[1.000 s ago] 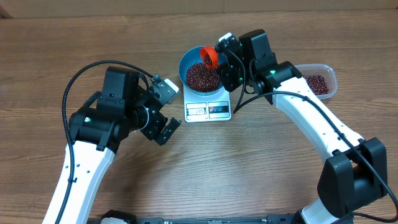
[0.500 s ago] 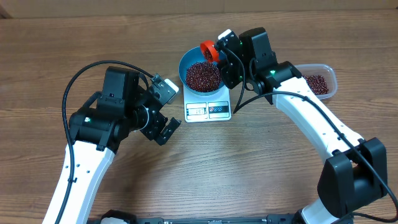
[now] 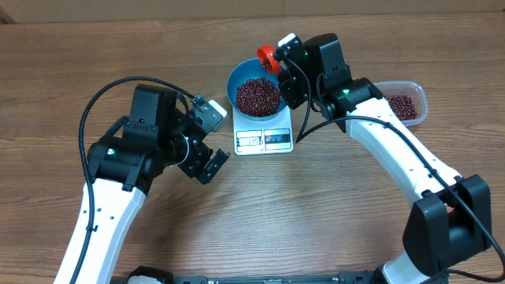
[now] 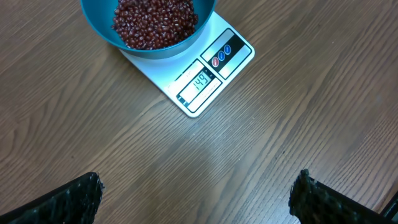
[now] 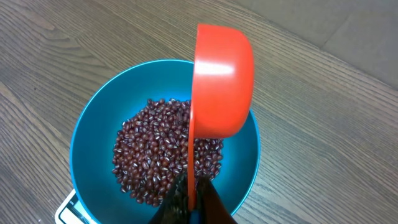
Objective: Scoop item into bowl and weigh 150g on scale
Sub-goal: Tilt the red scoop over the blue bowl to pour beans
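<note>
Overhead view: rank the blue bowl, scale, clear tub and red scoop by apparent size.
Largest: blue bowl and scale, similar width, scale partly hidden beneath, so unranked.
Next: clear tub, partly hidden by the arm.
Smallest: red scoop.

The left arm (image 3: 99,217) at lower left and the right arm (image 3: 394,158) at right share glossy white links, black joint housings, looping black cables and small green lights, and the left claw (image 4: 199,202) has black fingers (image 4: 68,202) that look ribbed.
</note>
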